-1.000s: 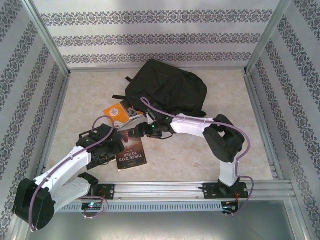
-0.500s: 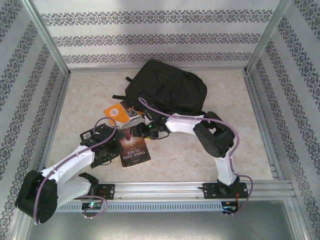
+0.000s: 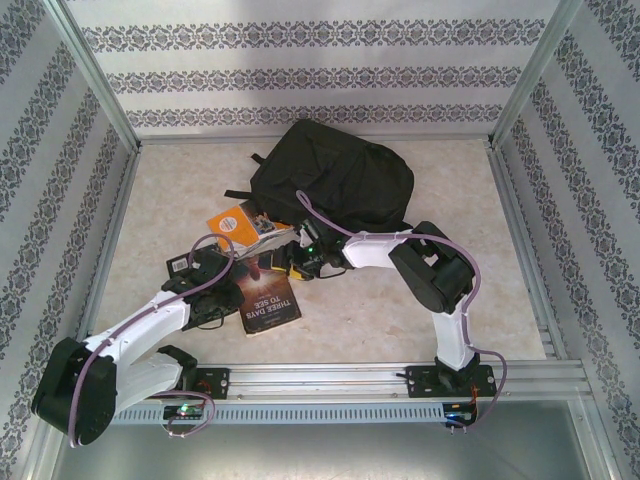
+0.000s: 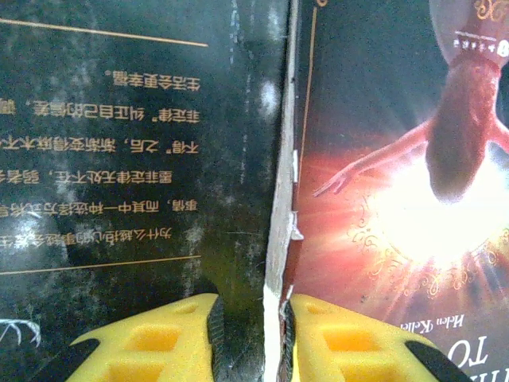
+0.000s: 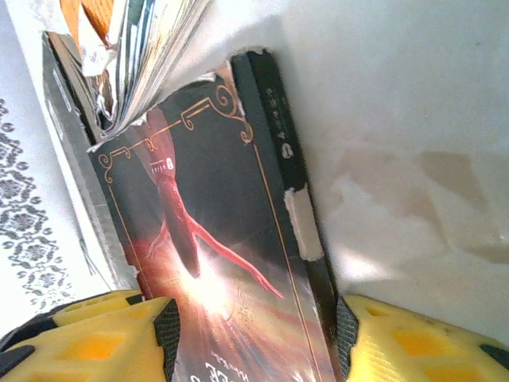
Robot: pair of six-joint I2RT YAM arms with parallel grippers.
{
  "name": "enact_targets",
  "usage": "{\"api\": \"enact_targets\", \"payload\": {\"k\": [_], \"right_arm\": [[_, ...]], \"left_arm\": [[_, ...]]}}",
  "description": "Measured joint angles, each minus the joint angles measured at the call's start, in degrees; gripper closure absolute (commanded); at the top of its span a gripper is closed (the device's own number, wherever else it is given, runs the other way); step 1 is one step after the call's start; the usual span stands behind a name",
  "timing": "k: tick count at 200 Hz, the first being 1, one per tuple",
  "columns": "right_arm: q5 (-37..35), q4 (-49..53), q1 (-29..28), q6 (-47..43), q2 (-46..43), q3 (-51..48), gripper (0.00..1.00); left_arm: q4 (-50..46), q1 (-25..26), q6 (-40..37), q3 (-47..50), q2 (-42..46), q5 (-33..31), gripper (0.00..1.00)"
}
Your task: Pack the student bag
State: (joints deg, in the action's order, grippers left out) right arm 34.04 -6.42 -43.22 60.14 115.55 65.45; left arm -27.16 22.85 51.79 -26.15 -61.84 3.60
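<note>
Mid-worktop: left gripper (image 4: 250, 318), jaws narrow, and right gripper (image 5: 254, 318), jaws wide, straddle the dark book (image 3: 268, 300); a firm grip seems needed before the student bag (image 3: 335, 175).

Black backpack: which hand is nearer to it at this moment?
Right. The right hand is just in front of the black backpack, over the far end of the dark book; the left hand is farther off, at that book's left edge.

Black student bag (image 3: 340, 180), dark book (image 3: 268, 300) with red-orange glow, orange book (image 3: 230, 222), floral-banded white walls (image 3: 300, 60).
</note>
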Motion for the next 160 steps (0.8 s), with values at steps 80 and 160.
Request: {"api": "enact_targets", "payload": {"k": [80, 160], "right_arm": [[3.9, -11.1, 1.5, 4.0, 0.0, -4.8, 0.55], [5.9, -12.6, 1.9, 1.2, -0.9, -5.6, 0.63]], "left_arm": [[0.1, -0.1, -0.8, 0.0, 0.0, 0.0, 0.73], [0.1, -0.1, -1.6, 0.0, 0.0, -0.2, 0.74]]}}
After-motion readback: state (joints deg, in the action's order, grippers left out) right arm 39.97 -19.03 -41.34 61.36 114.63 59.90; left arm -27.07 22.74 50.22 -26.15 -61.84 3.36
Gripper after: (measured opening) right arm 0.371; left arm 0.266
